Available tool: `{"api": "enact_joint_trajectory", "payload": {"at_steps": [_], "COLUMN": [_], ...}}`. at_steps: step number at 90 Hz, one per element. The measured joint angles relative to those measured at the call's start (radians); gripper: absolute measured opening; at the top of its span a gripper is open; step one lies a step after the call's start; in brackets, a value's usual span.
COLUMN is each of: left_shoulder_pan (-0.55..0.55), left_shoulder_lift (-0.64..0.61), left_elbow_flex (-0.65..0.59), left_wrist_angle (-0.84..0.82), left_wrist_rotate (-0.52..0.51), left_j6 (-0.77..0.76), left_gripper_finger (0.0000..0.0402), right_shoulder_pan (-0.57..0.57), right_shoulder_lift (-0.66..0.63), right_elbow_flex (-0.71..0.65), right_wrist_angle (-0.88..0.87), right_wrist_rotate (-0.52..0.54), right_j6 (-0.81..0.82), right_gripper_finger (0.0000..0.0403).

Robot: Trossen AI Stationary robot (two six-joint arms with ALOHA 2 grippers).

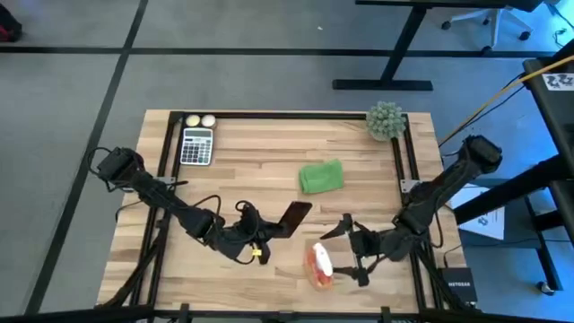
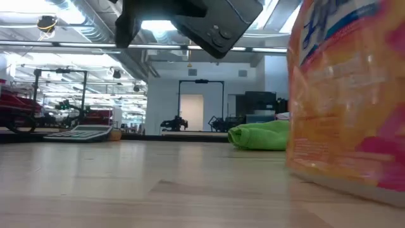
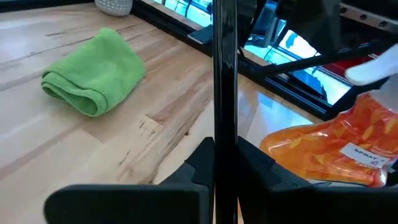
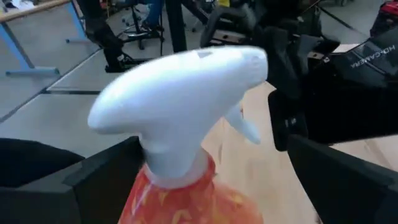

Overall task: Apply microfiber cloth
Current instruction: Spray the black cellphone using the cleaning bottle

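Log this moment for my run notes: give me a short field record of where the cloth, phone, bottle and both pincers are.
cloth: microfiber cloth, bunched on the table, untouched by either arm
phone: black phone held off the table, edge-on in the left wrist view
left pincer: shut on the phone, near table centre
spray bottle: orange spray bottle with white trigger head, at the front edge
right pincer: fingers either side of the bottle's neck; contact unclear
others: calculator, spiky plant

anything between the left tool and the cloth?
Only the phone that the left tool holds, sticking out toward the cloth. Past it, bare wood, per the high and left wrist views.
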Motion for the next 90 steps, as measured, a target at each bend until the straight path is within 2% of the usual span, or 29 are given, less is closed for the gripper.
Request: {"api": "enact_joint_trajectory", "payload": {"at_steps": [38,63,79,90], "left_shoulder_pan": [0.033,0.078,0.089,0.099], "left_shoulder_lift": [0.000,0.031,0.032,0.032], "left_elbow_flex": [0.000,0.000,0.000,0.001], "left_wrist_angle": [0.016,0.201,0.301,0.357], "left_wrist_rotate": [0.020,0.095,0.125,0.200], "left_j6": [0.016,0.140,0.259,0.328], "left_gripper_finger": [0.0017,0.0017,0.0017,0.0017], "right_shoulder_pan": [-0.032,-0.037,-0.037,-0.036], "right_shoulder_lift": [0.085,0.098,0.098,0.098], "right_elbow_flex": [0.000,0.000,0.000,0.000], "right_wrist_angle": [0.179,0.212,0.215,0.216], "right_wrist_rotate": [-0.027,-0.043,-0.043,-0.043], "right_j6": [-0.120,-0.136,-0.136,-0.136], "right_gripper_finger": [0.0388,0.0386,0.0362,0.0334]}}
